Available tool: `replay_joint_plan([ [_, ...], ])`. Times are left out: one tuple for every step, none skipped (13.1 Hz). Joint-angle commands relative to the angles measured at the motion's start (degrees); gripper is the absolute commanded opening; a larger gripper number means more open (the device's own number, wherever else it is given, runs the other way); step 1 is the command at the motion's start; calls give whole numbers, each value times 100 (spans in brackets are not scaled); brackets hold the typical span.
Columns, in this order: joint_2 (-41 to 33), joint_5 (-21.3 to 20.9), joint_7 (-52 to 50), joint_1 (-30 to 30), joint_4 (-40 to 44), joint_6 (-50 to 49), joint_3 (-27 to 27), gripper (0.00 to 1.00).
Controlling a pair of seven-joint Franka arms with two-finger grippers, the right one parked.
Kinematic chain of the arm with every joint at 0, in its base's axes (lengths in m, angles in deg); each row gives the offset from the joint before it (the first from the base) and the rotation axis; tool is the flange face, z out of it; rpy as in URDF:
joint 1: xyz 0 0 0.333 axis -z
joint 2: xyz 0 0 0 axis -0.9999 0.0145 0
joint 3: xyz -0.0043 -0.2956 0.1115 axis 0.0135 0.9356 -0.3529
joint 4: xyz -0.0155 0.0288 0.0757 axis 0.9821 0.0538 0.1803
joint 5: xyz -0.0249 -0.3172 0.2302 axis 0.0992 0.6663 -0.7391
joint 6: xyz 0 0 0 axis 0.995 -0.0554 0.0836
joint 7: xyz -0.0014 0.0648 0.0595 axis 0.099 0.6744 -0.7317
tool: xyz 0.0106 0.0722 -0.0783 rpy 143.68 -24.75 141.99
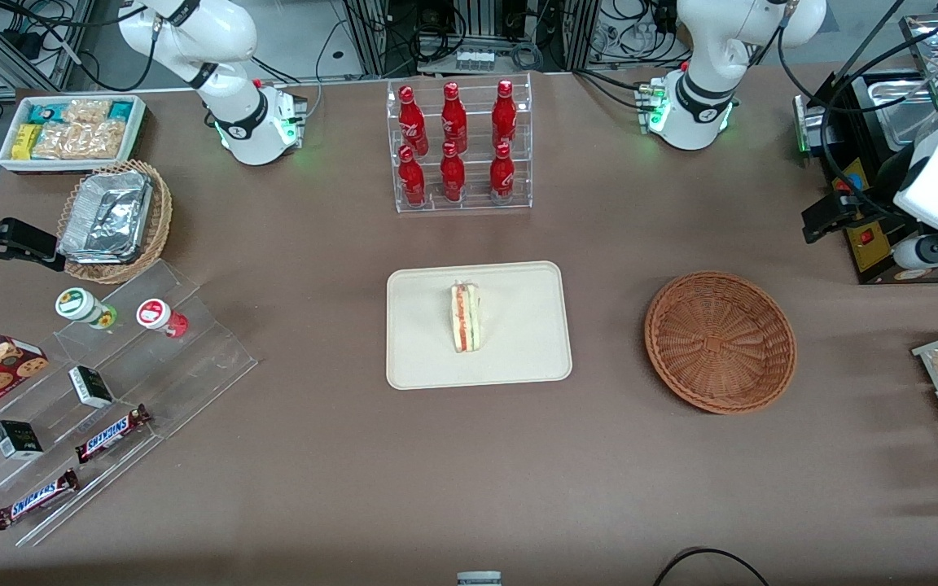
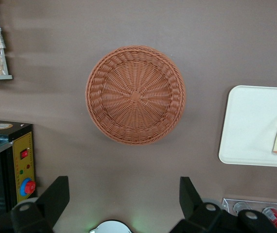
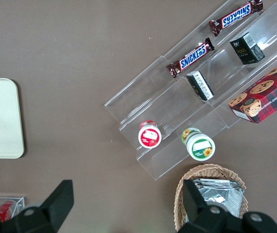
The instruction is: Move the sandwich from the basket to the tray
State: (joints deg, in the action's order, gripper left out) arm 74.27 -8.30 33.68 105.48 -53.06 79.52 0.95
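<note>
The small triangular wedge sandwich of pale bread (image 1: pixel 466 317) lies on the flat cream-beige rectangular plastic tray (image 1: pixel 420 358), near the middle of the brown worktop (image 1: pixel 355 480). The round reddish-brown woven wicker basket (image 1: pixel 719 341) sits beside the tray toward the working arm's end, well apart from it and holding nothing. The clear acrylic rack of red bottles (image 1: pixel 459 146) stands farther from the front camera than the tray. The left arm's black two-finger tool (image 2: pixel 124 194) hangs above the worktop just beside the basket, its fingers spread wide with nothing between them. The clear stepped acrylic stand of snacks (image 1: pixel 86 407) lies toward the parked arm's end.
</note>
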Motion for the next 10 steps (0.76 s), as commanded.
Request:
replay_joint_plan([
  [-264,-36,110,-1038,-195,-68,1074,100],
  [-404,-36,171,-1294,-335,-69,1312,100],
  [-588,-28,407,-1523,-546,-42,1497,100],
  [-729,16,566,-1638,-739,1,1534,100],
  [-818,25,637,-1639,-837,10,1525,100],
  [-888,25,646,-1639,-873,11,1525,100],
  [-898,25,646,-1631,-873,11,1525,100],
  [-906,34,646,-1613,-864,11,1525,100],
  [-915,51,646,-1578,-847,11,1517,100],
  [-907,60,638,-1560,-820,11,1516,100],
])
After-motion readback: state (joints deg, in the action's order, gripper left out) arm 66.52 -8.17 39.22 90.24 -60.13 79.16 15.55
